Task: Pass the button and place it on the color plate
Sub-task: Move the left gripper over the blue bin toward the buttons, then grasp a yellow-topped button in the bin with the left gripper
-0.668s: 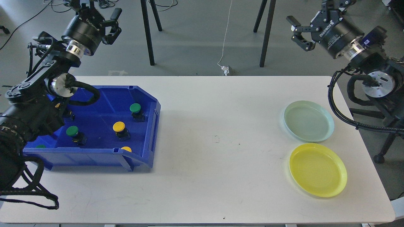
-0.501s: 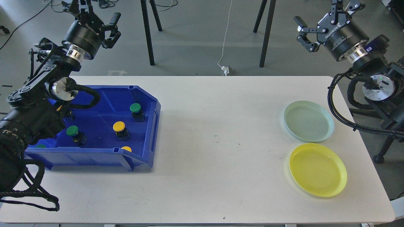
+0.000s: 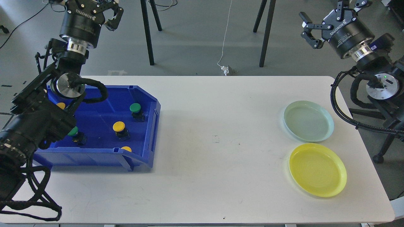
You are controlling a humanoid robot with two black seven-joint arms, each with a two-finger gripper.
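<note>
A blue bin (image 3: 94, 156) at the table's left holds several buttons: a green one (image 3: 135, 107), a yellow one (image 3: 119, 126), a yellow one (image 3: 127, 148) half hidden by the front wall, a green one (image 3: 74, 131) partly behind my left arm, and a yellow one (image 3: 60, 105) at the far left. A pale green plate (image 3: 308, 121) and a yellow plate (image 3: 317, 169) lie at the right, both empty. My left gripper (image 3: 94, 6) is open and empty, high behind the bin. My right gripper (image 3: 331, 14) is open and empty, high beyond the table's back right corner.
The white table (image 3: 217, 176) spans the view. Black stand legs (image 3: 148, 34) and a white cable (image 3: 224, 37) are on the floor behind it. My left arm's thick links (image 3: 34, 126) cover the bin's left end.
</note>
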